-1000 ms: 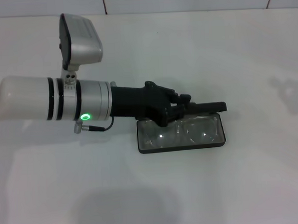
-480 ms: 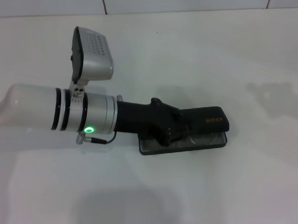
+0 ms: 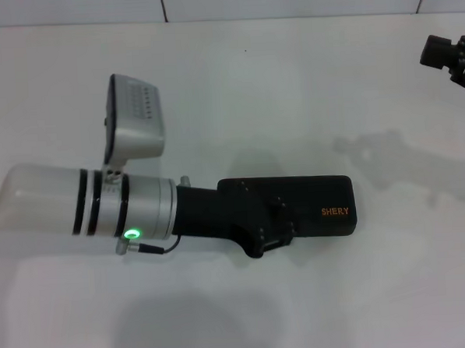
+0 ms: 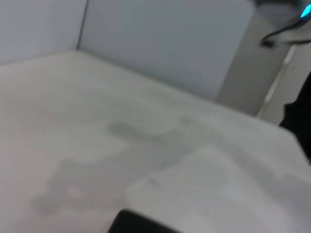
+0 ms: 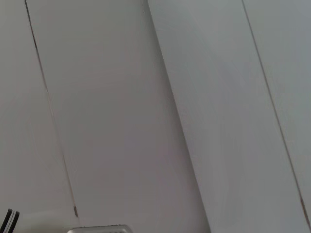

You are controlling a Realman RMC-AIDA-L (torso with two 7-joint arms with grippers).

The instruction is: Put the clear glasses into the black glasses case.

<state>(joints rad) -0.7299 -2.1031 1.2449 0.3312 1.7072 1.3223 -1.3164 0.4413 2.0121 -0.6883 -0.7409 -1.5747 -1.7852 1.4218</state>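
The black glasses case [image 3: 320, 208] lies shut on the white table, its lid up and showing orange "SHERY" lettering. The clear glasses are hidden inside it. My left gripper [image 3: 268, 223] rests on the left part of the lid, its dark body blending into the case. In the left wrist view only a black edge of the case [image 4: 141, 224] shows. Part of my right gripper [image 3: 452, 55] shows at the far right, well away from the case.
The white table [image 3: 228, 88] spreads all round the case, with a tiled wall behind it. My left arm's silver forearm [image 3: 102, 208] reaches in from the left, its wrist camera [image 3: 136, 117] standing above it.
The case lid has swung down from open to fully shut over the glasses. My left gripper moved forward onto the lid. The right gripper has come into view at the far right.
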